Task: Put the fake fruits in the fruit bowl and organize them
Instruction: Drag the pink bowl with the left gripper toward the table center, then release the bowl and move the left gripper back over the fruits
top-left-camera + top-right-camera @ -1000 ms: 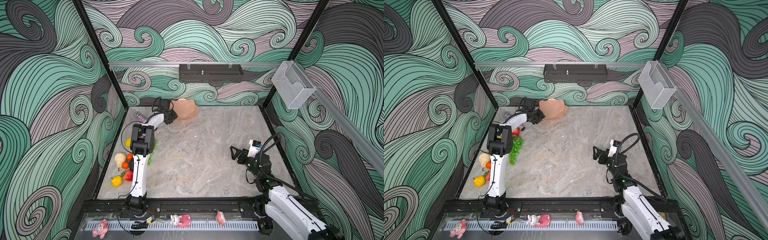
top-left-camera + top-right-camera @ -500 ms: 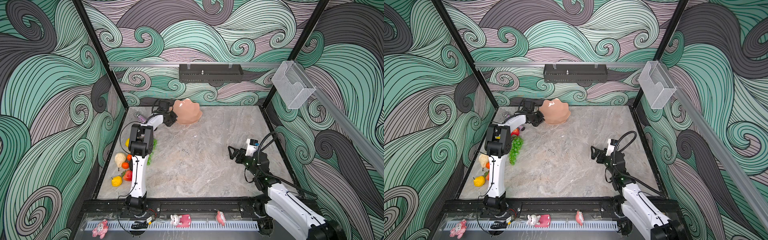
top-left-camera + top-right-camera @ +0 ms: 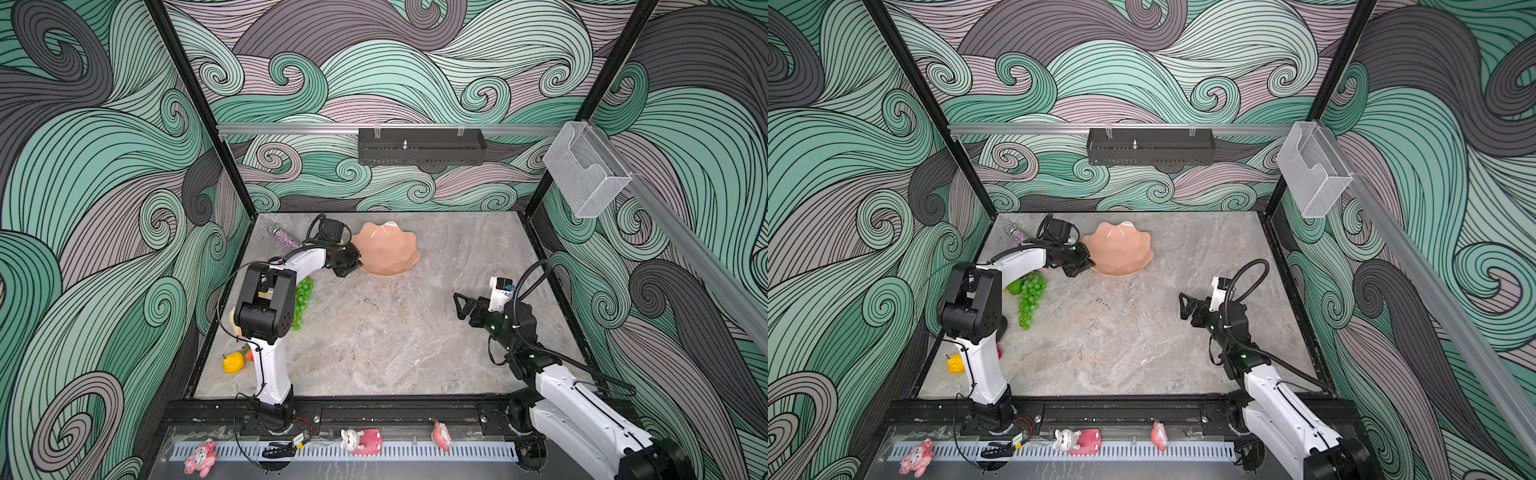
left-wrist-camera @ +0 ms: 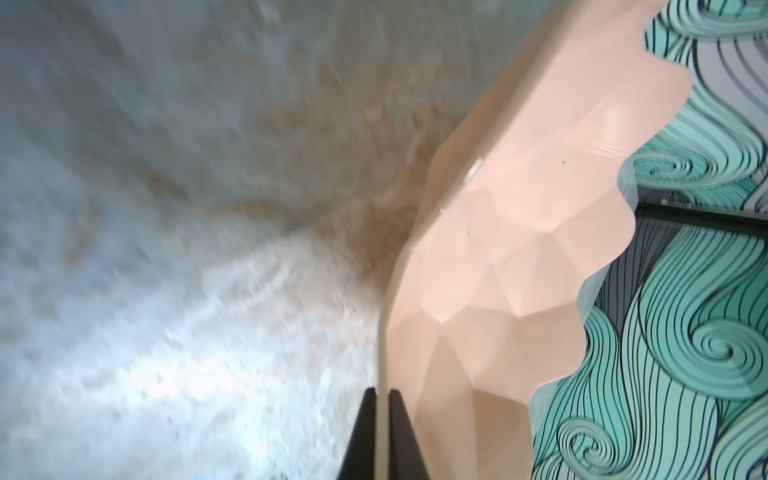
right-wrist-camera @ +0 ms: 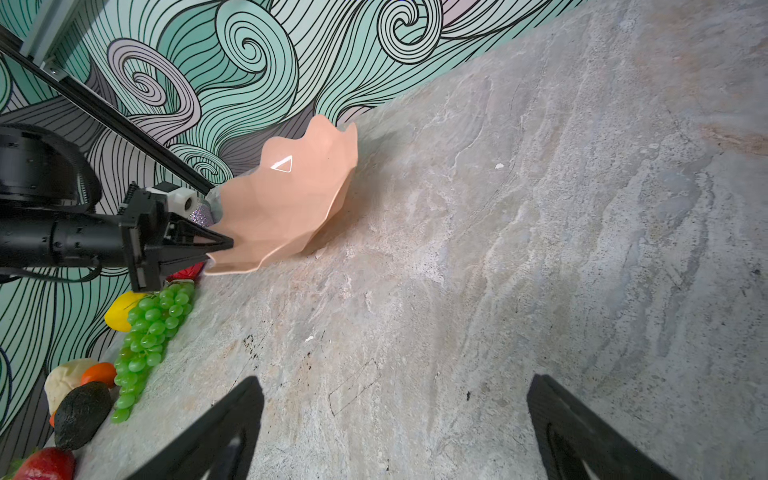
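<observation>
Left hand (image 3: 351,261) clenched on the bowl (image 3: 388,253) rim: in the left wrist view its fingers (image 4: 361,440) pinch the thin edge, one on each side. The bowl is at the back left of the counter (image 3: 395,345), tilted, with the held side raised. I cannot tell whether the far side touches the counter. Right hand (image 5: 395,415) is released and spread wide, with only counter between its fingers. It hovers on the right, well apart from the bowl. Fruit count, all on the counter along the left edge, outside the bowl:
- one grape bunch (image 5: 145,345)
- one lemon (image 5: 118,311), touching the bunch's top
- one lime (image 3: 1015,286), just beside the bunch
- one pear (image 5: 62,382)
- two oranges, one between pear and grapes, one mostly hidden behind the avocado
- one avocado (image 5: 81,415)
- one red fruit (image 5: 45,463), cut off by the frame edge
- one red piece (image 5: 187,272) under the left hand, kind unclear
- one more yellow fruit (image 3: 234,362), near the front

One sparkly tube (image 3: 286,239) lies behind the left hand.
</observation>
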Robot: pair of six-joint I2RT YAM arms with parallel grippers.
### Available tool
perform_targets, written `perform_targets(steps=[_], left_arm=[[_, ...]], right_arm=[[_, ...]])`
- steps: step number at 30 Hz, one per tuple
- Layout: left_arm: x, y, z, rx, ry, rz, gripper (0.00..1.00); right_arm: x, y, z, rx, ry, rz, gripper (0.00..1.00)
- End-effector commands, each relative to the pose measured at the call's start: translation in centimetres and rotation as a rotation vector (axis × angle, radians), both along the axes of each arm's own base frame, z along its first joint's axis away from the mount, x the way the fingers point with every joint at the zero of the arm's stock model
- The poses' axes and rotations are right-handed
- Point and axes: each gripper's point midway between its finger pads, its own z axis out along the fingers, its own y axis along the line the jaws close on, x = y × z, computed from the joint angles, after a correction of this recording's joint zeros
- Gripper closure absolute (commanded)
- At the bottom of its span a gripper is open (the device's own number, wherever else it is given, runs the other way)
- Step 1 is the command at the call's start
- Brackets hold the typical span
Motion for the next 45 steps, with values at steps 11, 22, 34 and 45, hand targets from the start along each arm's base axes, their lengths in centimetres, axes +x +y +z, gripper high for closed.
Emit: perform_targets(steps=[11,22,34,45], left_arm=[[-10.3,-6.4,1.5,-0.056,-0.019,-0.238,0.94],[-13.9,-6.8,-0.7,-0.017,-0.011,-0.305,0.91],[-13.6,-5.3,0.1,0.060,-0.030,-0.272,0.58],[-14.7,-1.7,3.2,0.196,-0.051,-0.264,0.31]], right_arm=[[0.1,-0.1,1.1,-0.010,-0.013,-0.006,0.00],[0.5,0.9,0.4,-0.003,0.024,0.039,0.00],[0.6,1.0,0.2,-0.003,0.029,0.038,0.00],[0.3,1.0,0.8,0.009,0.017,0.041,0.00]])
